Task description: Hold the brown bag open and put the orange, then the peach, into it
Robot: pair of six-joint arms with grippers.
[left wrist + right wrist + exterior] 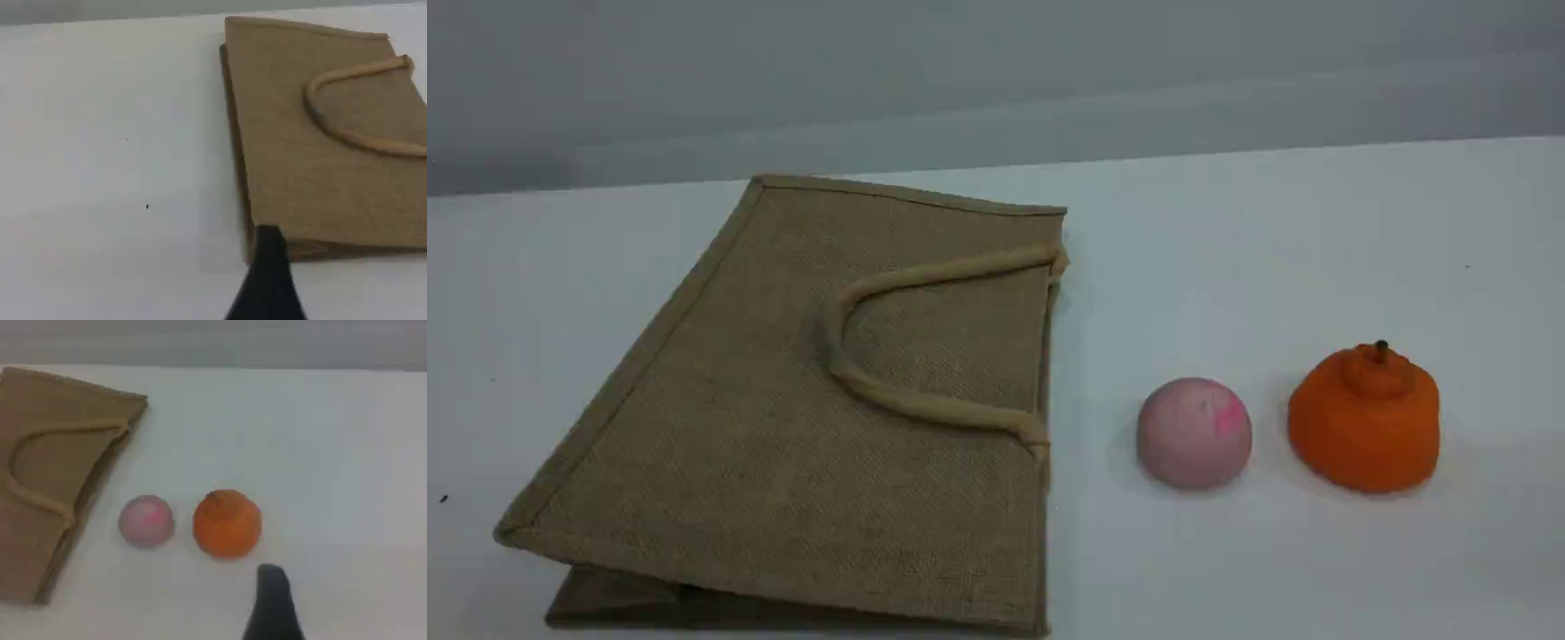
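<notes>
The brown bag (pixel 783 427) lies flat on the white table (pixel 1272 231), its mouth toward the right and one beige loop handle (pixel 925 404) resting on top. To its right stand the pale pink peach (pixel 1194 433) and then the orange (pixel 1365 418), knob up. Neither arm shows in the scene view. In the left wrist view one dark fingertip (pixel 268 267) of my left gripper hangs over a corner of the bag (pixel 320 133), holding nothing. In the right wrist view the right gripper's fingertip (pixel 272 600) hovers just short of the orange (pixel 227 523), beside the peach (pixel 146 520), also holding nothing.
A grey wall (pixel 996 80) rises behind the table's far edge. The bag's folded side (pixel 623 600) reaches the view's bottom edge. Bare white tabletop (pixel 100 167) lies beside the bag in the left wrist view.
</notes>
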